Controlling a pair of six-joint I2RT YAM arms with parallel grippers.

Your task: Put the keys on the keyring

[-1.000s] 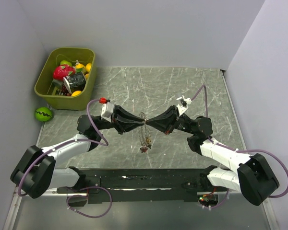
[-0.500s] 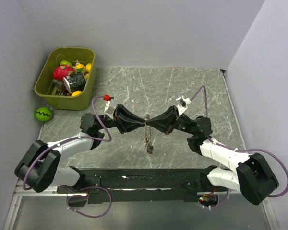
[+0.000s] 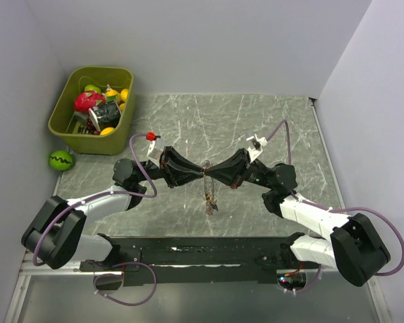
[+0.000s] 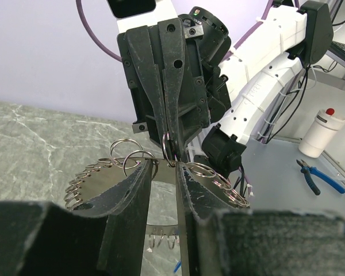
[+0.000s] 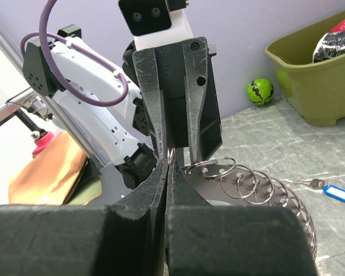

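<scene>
The keyring (image 3: 209, 196) is a grey metal band set with several split rings. It hangs down from where my two grippers meet above the table's middle. My right gripper (image 5: 170, 162) is shut on one thin ring of it (image 5: 170, 154); the band (image 5: 259, 198) curves off to the right. My left gripper (image 4: 165, 167) faces it tip to tip. Its jaws stand apart, with the band (image 4: 164, 172) lying across their tips and rings (image 4: 123, 152) on both sides. A silver key with a blue tag (image 5: 339, 194) lies on the table.
A green bin (image 3: 62, 124) full of toys stands at the back left, with a green ball (image 3: 60, 160) beside it off the mat. Both show in the right wrist view: bin (image 5: 310, 86), ball (image 5: 259, 91). A black rail (image 3: 188, 250) runs along the near edge.
My left arm has moved only a little, staying tip to tip with the right gripper. The hanging band has swung slightly right. The right arm has barely moved.
</scene>
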